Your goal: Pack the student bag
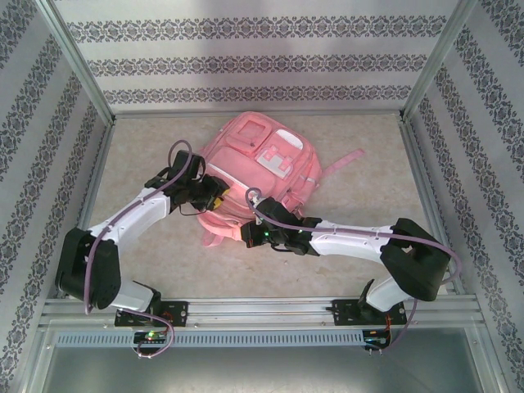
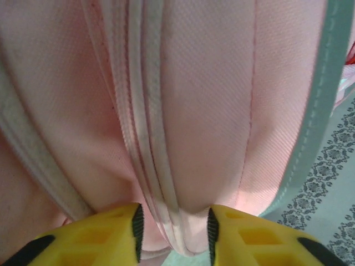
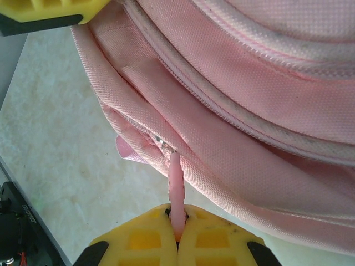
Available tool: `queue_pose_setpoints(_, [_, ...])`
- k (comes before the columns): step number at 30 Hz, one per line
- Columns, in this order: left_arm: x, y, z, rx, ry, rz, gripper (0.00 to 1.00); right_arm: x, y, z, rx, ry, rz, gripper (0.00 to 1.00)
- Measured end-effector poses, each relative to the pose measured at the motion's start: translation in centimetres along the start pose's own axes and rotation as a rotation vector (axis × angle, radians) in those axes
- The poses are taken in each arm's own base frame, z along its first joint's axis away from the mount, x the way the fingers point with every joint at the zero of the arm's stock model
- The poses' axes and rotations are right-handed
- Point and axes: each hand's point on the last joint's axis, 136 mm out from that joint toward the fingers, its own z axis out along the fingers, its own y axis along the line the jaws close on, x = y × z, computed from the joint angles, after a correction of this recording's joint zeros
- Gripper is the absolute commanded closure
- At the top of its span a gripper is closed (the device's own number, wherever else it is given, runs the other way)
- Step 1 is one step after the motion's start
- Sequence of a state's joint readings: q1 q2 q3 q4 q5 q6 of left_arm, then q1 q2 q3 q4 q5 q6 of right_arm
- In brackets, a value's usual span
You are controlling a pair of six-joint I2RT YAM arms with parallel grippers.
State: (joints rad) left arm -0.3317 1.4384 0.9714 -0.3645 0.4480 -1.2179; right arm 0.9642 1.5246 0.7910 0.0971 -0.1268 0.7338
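Table (image 1: 176, 270) | R hand (image 3: 177, 220) pinches zip pull (image 3: 175, 185) | L hand (image 2: 173, 226) closes on student bag (image 1: 270, 164)

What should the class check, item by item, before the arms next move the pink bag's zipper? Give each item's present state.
1. Grip of the right gripper on the zipper pull: ok, the tab is pinched between its fingertips.
2. Hold of the left gripper on the student bag: not yet, a fold of fabric with the zip seam sits between its still open fingers.
3. Pull tab straight: ok, it runs straight from the slider to the fingers.
4. How far the zipper is open: cannot tell.
5. Bag resting on the table: ok, lying flat.
6. Grippers apart: ok, there is a gap between them in the top view.
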Motion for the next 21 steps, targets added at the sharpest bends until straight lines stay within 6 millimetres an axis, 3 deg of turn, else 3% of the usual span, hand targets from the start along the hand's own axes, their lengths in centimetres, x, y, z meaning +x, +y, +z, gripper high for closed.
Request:
queue_pose_setpoints(5, [-0.5,0.3,0.7,-0.015,-0.016,0.027,0.74,0.1,0.2,0.4,-0.018,0.008,0.002,1.00])
queue_pose_setpoints(11, [-1.5,0.0,0.5,-0.026,-0.068,0.067,1.00,0.0,0.5,0.5,-0.033,0.001,0.001,1.00])
queue_pose_setpoints(15, [-1.8,-0.5,0.2,-0.020,-0.083,0.071,1.00,-0.1,0.4,0.6,-0.029,-0.003,0.001,1.00])
queue_pose_setpoints(21, [-2.2,-3.7,-1.8,0.019,-0.104,0.088,1.00,0.0,0.1,0.6,-0.021,-0.008,0.009,1.00])
